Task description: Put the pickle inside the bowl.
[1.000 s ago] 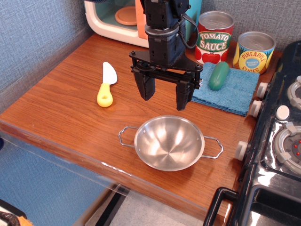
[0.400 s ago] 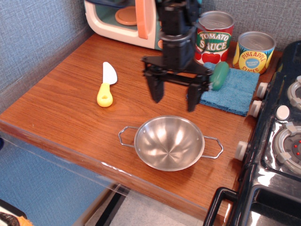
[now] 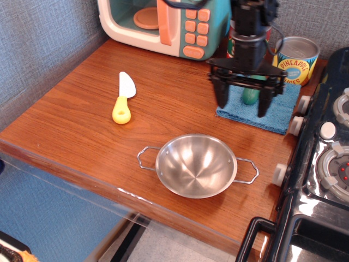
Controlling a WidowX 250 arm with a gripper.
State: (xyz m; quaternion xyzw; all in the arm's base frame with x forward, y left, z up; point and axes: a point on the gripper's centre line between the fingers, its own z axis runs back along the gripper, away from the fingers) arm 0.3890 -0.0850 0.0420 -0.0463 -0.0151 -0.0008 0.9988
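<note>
The green pickle (image 3: 250, 97) lies on a blue cloth (image 3: 278, 109) at the back right; only its lower end shows behind my arm. My gripper (image 3: 243, 107) hangs open just above it, black fingers (image 3: 222, 95) spread wide on either side of the pickle, empty. The shiny steel bowl (image 3: 196, 165) with two wire handles sits empty near the table's front edge, in front of and to the left of the gripper.
A yellow-handled toy knife (image 3: 123, 100) lies at the left. A toy microwave (image 3: 163, 22) stands at the back. A pineapple can (image 3: 296, 59) and a tomato sauce can, mostly hidden, stand behind the cloth. A black toy stove (image 3: 322, 164) borders the right.
My gripper has moved right and back, from over the table middle behind the bowl to above the pickle on the cloth. It stayed open. Nothing else moved.
</note>
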